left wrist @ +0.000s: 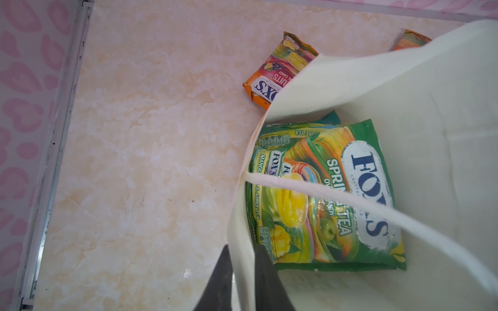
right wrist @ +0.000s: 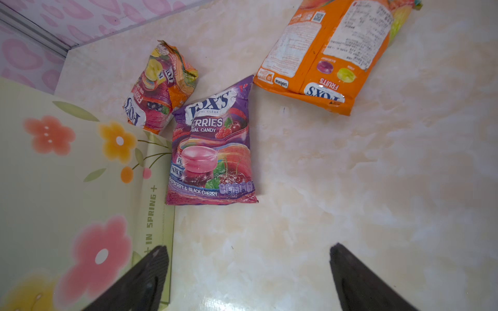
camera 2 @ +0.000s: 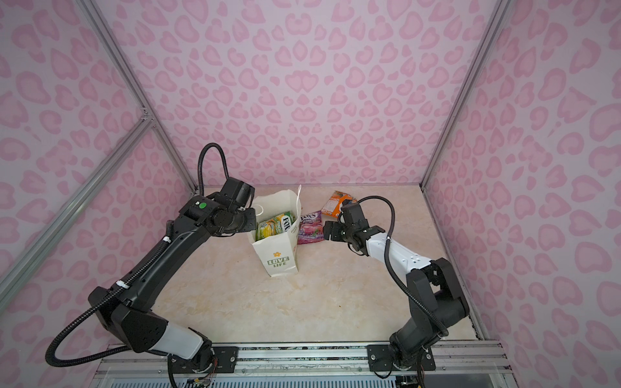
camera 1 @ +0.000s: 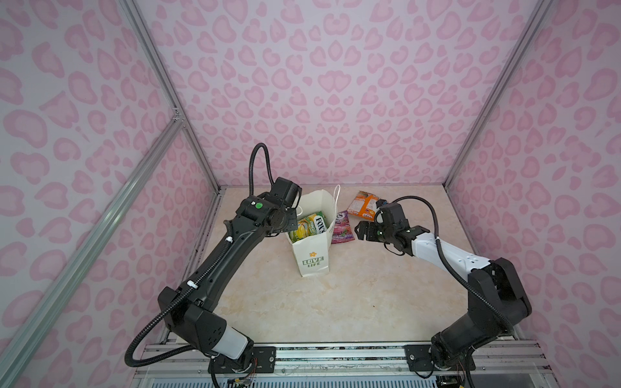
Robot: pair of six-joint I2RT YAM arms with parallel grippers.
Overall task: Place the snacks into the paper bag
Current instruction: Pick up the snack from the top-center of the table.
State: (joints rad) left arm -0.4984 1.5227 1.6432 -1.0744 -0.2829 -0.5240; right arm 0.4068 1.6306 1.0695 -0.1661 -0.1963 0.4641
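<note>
Glossy crinkly snacks (right wrist: 211, 150), matt paper bag (camera 1: 311, 255), smooth marbled tabletop (camera 1: 353, 302).

We're holding both arms stretched forward, left gripper (left wrist: 242, 249) pinching nearly together, right gripper (right wrist: 249, 246) hovering low with jaws spread wide.

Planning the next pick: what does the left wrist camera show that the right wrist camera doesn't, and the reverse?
Left wrist only: inside the paper bag, the green packet with a teal packet poking out from under it, and the left tool clamped on the bag's wall. Right wrist only: the purple packet and most of the big orange packet lying on the table, and the right tool open. Both: the bag and the small crumpled orange packet beside it.
</note>
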